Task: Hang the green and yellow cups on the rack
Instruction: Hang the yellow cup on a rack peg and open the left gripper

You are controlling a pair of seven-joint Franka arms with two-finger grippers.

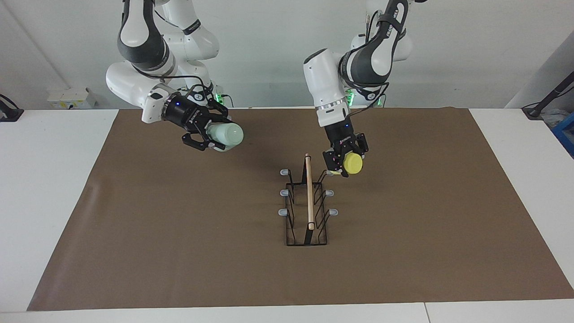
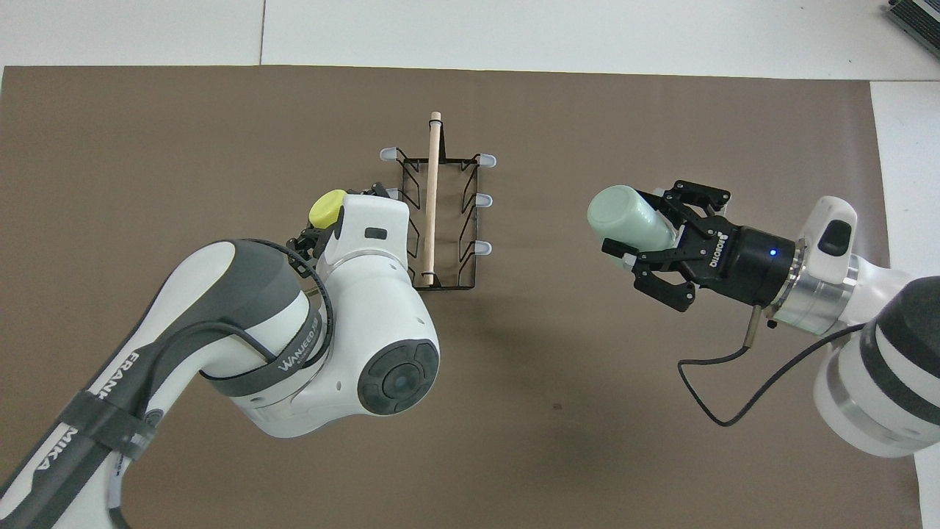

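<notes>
One camera faces the robots from high across; another looks steeply down; both share the rack (image 1: pixel 306 202).

Place: a robotics lab.
Arms: two white Franka arms, mounted at one table edge.
Table: white tabletop (image 1: pixel 54 188) under a brown paper sheet (image 1: pixel 179 251).
Wall: bare white, with a socket box (image 1: pixel 71 98).
Edges: black stand (image 1: pixel 549 96) and cables.
</notes>
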